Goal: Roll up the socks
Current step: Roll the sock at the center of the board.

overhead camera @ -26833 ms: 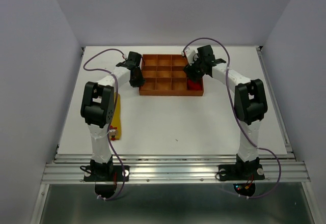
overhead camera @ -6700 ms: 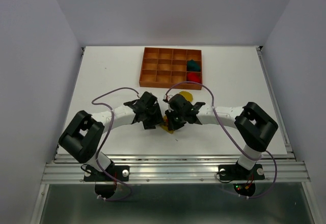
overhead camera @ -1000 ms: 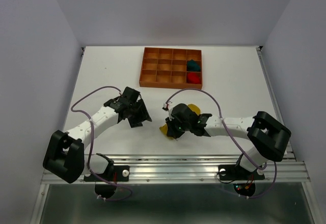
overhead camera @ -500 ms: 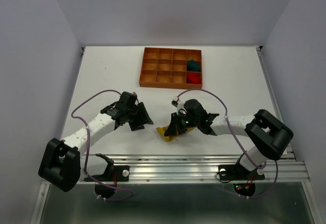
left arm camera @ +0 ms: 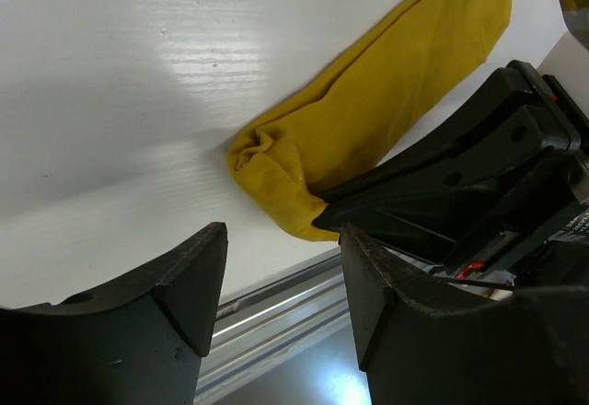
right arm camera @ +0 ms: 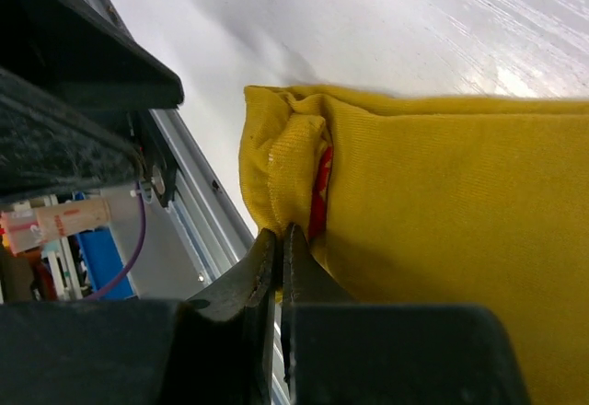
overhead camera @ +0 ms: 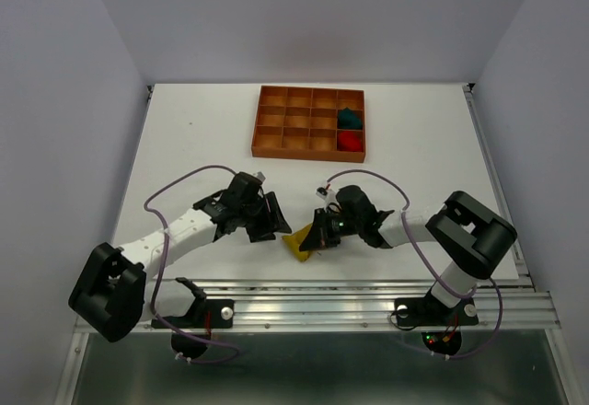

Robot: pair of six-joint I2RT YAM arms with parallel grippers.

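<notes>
A yellow sock (overhead camera: pixel 297 241) lies flat near the table's front edge, its near end folded over (right arm camera: pixel 285 170). My right gripper (overhead camera: pixel 317 233) is shut on that folded end (right arm camera: pixel 279 237), where a red patch (right arm camera: pixel 320 193) shows inside. My left gripper (overhead camera: pixel 275 224) stands open just left of the sock; in the left wrist view the sock (left arm camera: pixel 368 120) lies beyond its fingertips (left arm camera: pixel 198 271), which hold nothing. A dark teal-green sock (overhead camera: pixel 348 116) and a red sock (overhead camera: pixel 348 140) sit bundled in the tray's right-hand compartments.
The orange-brown compartmented tray (overhead camera: pixel 276 134) stands at the back middle of the table. The aluminium rail (overhead camera: pixel 313 306) of the front edge runs right below the sock. My two grippers are close together, nearly touching.
My left gripper has moved right and toward the front edge, up to the sock. The right gripper has come a long way from the tray toward the front edge, and the yellow sock has been gathered toward the front edge.
</notes>
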